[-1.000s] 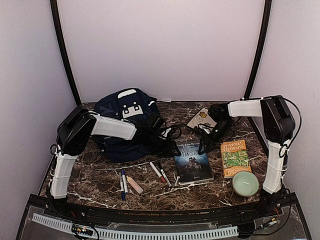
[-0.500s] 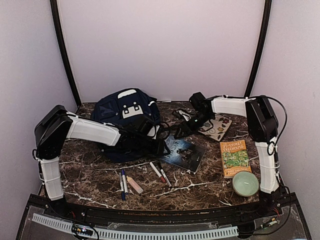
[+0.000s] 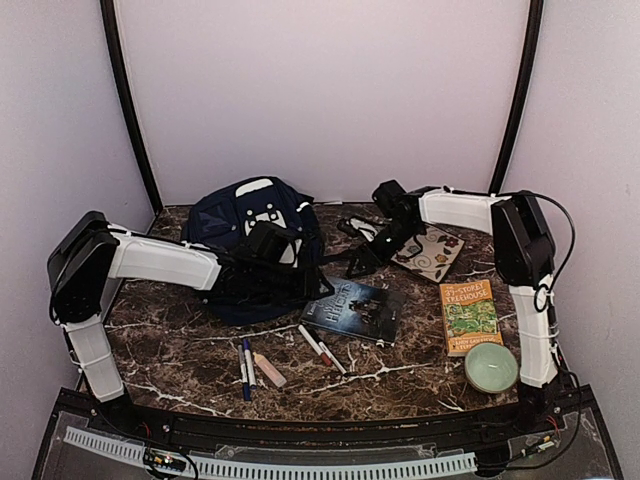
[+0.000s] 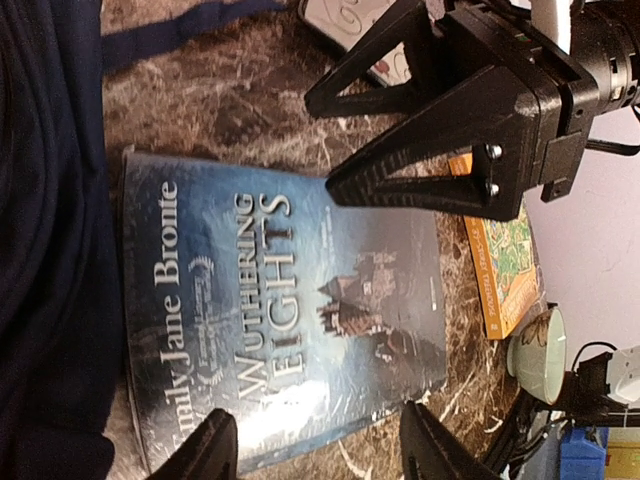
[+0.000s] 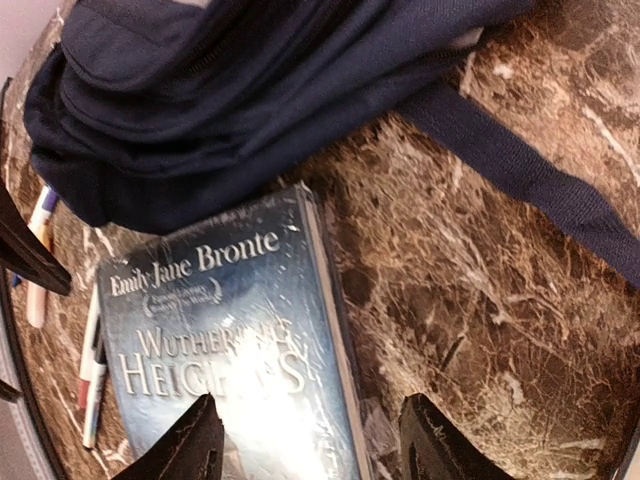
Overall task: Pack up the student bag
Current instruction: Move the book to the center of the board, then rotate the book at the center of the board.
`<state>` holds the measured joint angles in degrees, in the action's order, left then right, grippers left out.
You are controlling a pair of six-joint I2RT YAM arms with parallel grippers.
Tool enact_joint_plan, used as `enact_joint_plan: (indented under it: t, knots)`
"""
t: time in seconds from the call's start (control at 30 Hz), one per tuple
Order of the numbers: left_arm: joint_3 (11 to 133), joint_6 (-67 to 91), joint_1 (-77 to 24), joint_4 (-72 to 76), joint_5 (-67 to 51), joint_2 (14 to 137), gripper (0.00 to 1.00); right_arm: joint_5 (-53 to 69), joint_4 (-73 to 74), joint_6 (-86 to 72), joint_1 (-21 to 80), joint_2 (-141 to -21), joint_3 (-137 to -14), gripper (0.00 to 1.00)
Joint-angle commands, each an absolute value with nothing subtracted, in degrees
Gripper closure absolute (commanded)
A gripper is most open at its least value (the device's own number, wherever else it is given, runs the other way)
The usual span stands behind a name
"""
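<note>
The left jaws and the right jaws are held wide and empty over the book (image 3: 352,308), laid on the worktop (image 3: 180,350) just beside the student bag (image 3: 215,225), at back left.

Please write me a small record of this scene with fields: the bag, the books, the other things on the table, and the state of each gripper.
backpack: navy, back left of the table, the left arm reaching over it
blue book: flat, cover up, beside the backpack
orange book: flat, right side
bowl: green, front right
pens: loose, in front of the backpack
left gripper: open, empty, above the blue book
right gripper: open, empty
</note>
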<state>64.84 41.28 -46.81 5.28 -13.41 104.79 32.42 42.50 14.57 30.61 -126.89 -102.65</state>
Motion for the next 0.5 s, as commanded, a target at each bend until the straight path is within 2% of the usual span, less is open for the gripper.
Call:
enact_joint_plan:
  t: [0.0, 0.2, 0.47]
  knots:
    - [61.2, 46.4, -46.8, 7.6, -23.1, 102.3, 0.39, 26.0, 45.1, 21.1, 30.0, -124.3, -98.6, 0.39]
    - [59.8, 48.7, -48.0, 11.5, -32.3, 104.5, 0.40, 27.2, 47.5, 22.5, 29.0, -124.2, -95.4, 0.36]
    - [60.8, 51.7, -49.3, 9.5, -34.8, 109.8, 0.41, 28.5, 46.9, 22.0, 29.1, -121.5, -88.4, 0.36]
